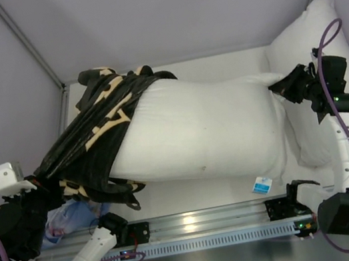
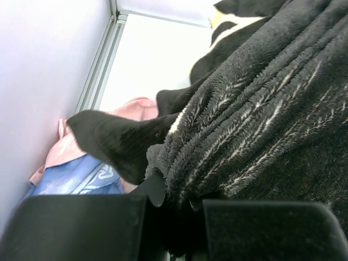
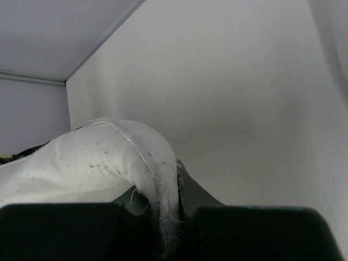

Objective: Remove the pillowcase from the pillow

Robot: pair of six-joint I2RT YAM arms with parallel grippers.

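Note:
The white pillow (image 1: 205, 132) is held up over the table between my grippers, a small blue-and-white tag (image 1: 262, 185) at its near edge. The black plush pillowcase (image 1: 103, 126) with tan motifs is bunched over the pillow's left end only. My left gripper (image 1: 42, 184) is shut on a gathered fold of the pillowcase (image 2: 244, 125), its jaws pressed on the plush (image 2: 176, 198). My right gripper (image 1: 288, 87) is shut on the pillow's right corner, whose seam edge (image 3: 163, 190) runs between the jaws.
A second plain white pillow (image 1: 326, 70) leans in the back right corner behind the right arm. Pink cloth (image 2: 130, 109) and light-blue cloth (image 2: 76, 176) lie by the left wall (image 2: 49, 81). An aluminium rail (image 1: 205, 230) runs along the near edge.

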